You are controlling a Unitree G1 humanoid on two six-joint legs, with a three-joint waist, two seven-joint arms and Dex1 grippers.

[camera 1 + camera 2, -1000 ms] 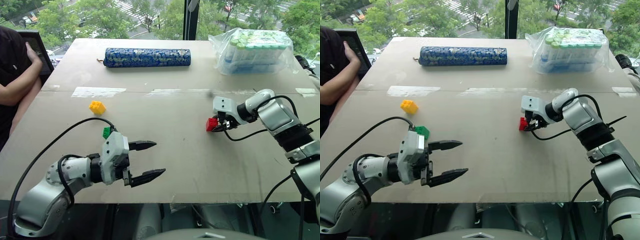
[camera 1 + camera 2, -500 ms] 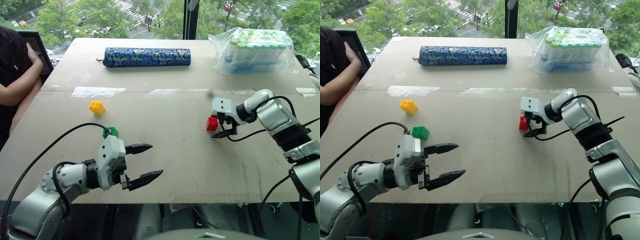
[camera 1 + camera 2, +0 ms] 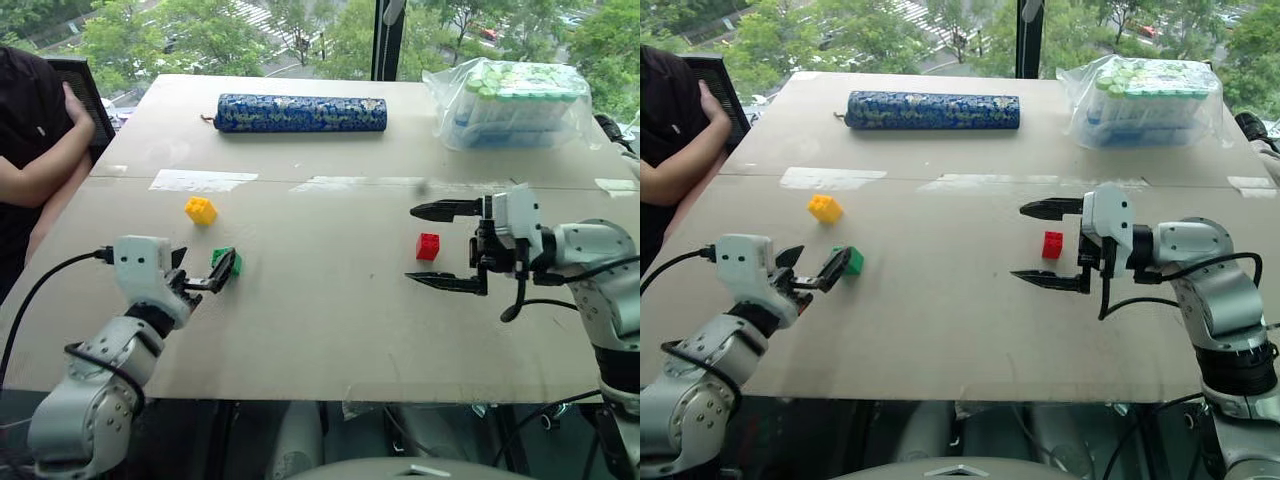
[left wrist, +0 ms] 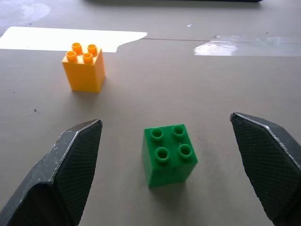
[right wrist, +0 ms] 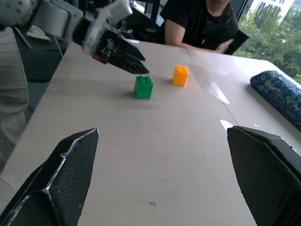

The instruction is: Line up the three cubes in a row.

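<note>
Three cubes lie apart on the tabletop (image 3: 320,320): yellow (image 3: 200,210) at the left, green (image 3: 228,260) just in front of it, red (image 3: 428,246) at centre right. My left gripper (image 3: 198,268) is open and points at the green cube. In the left wrist view, that green cube (image 4: 168,155) stands untouched between the fingers (image 4: 70,169), with the yellow cube (image 4: 84,66) beyond it. My right gripper (image 3: 1018,243) is open wide and points left. It hangs above the table with the red cube (image 3: 1052,244) free below its fingers.
A long blue patterned cylinder (image 3: 300,113) lies across the far side of the table. A clear bag of bottles (image 3: 520,103) sits at the far right. A person's arm (image 3: 40,160) rests by the left edge. Pale tape strips (image 3: 200,180) cross the middle seam.
My right gripper opened, let go of the red cube, and drew back and up. My left arm swung left and turned its open gripper toward the green cube.
</note>
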